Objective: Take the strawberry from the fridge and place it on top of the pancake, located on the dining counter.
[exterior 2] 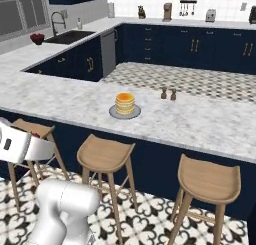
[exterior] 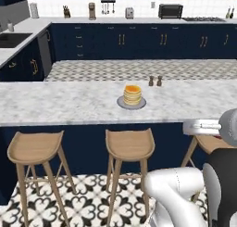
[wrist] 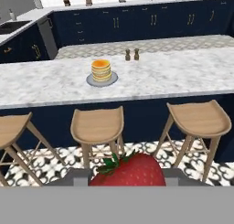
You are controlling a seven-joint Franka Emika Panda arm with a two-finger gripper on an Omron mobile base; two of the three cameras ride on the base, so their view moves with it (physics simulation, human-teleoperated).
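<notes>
Strawberry (wrist: 130,171) clamped in gripper (wrist: 128,175), well short of pancake (wrist: 101,70) on dining counter (wrist: 183,72)

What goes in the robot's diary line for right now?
phase: carrying | gripper: shut on strawberry | pancake: on dining counter, bare | next: reach over stools

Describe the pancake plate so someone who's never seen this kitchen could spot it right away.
Find the long marble dining counter fronted by wooden stools. Near its middle sits a round grey plate carrying the pancake, a golden-yellow stack. Its only neighbours are two small dark shakers standing behind it to the right; those are slim and upright, the stack broad and yellow.
</notes>
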